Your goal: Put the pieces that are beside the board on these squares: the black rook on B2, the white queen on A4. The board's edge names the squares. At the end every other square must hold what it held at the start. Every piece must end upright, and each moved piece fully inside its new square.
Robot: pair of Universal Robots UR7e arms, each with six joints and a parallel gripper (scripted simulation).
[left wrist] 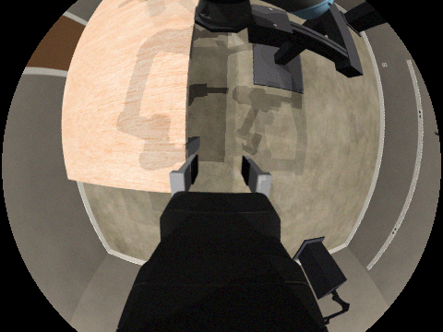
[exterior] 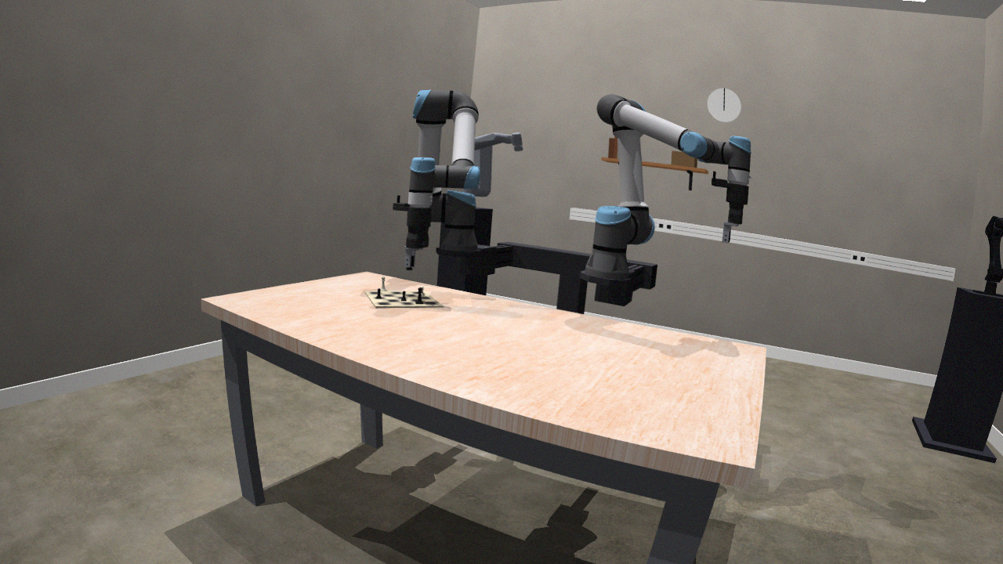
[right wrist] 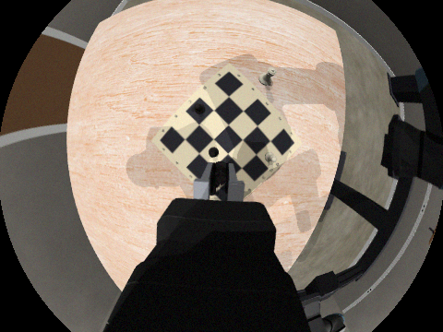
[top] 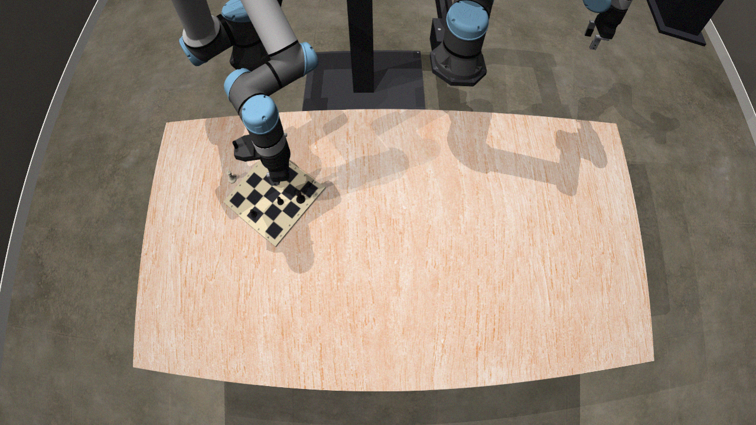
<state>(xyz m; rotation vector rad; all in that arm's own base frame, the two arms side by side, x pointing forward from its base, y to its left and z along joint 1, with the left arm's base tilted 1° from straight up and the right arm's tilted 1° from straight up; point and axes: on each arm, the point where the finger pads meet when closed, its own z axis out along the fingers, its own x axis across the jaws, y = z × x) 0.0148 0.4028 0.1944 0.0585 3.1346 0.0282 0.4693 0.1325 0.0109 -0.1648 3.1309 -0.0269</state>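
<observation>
Black rook (right wrist: 220,177) hangs above the chessboard (top: 273,211) (exterior: 392,304) (right wrist: 228,111), clamped between the fingers of the right gripper (top: 274,182) (exterior: 408,266) (right wrist: 220,171). White queen (top: 231,178) (exterior: 383,283) (right wrist: 266,78) stands upright on the wooden table (top: 391,290) (exterior: 526,364) (left wrist: 115,92) (right wrist: 138,69), just beside the board. A small white piece (right wrist: 270,158) is on the board; its type I cannot tell. The left gripper (top: 592,35) (exterior: 726,240) (left wrist: 220,164) has its jaws wide apart, with nothing between them, well away from the board.
</observation>
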